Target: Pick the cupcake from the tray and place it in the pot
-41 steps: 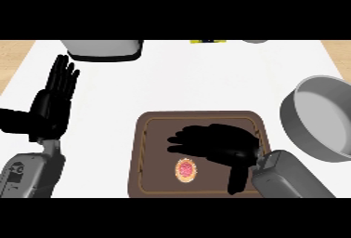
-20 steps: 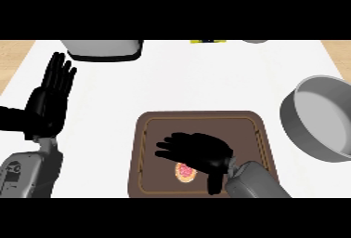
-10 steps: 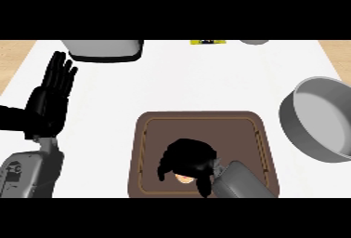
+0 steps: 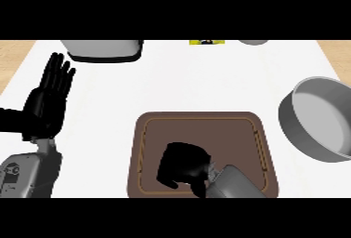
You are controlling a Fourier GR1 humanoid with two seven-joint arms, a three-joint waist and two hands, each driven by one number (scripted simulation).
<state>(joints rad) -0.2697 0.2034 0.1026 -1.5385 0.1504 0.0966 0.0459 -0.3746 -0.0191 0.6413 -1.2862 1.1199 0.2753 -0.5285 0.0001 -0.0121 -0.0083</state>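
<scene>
- The right hand (image 4: 182,166) sits low over the brown tray (image 4: 151,139), its fingers curled downward in a closed shape.
- The cupcake is hidden beneath that hand; whether the fingers actually grip it cannot be told from this view.
- The step in hand looks like the grasp on the tray.
- The grey pot (image 4: 322,122) stands on the white bench (image 4: 198,79), well apart to the right.
- Next move: lift clear of the tray rim, carry rightward, release over the pot's opening.
- The left hand (image 4: 47,100) rests open at the left edge, fingers up.

Matt brown tray (image 4: 260,139); smooth grey metal-looking pot (image 4: 319,121).
</scene>
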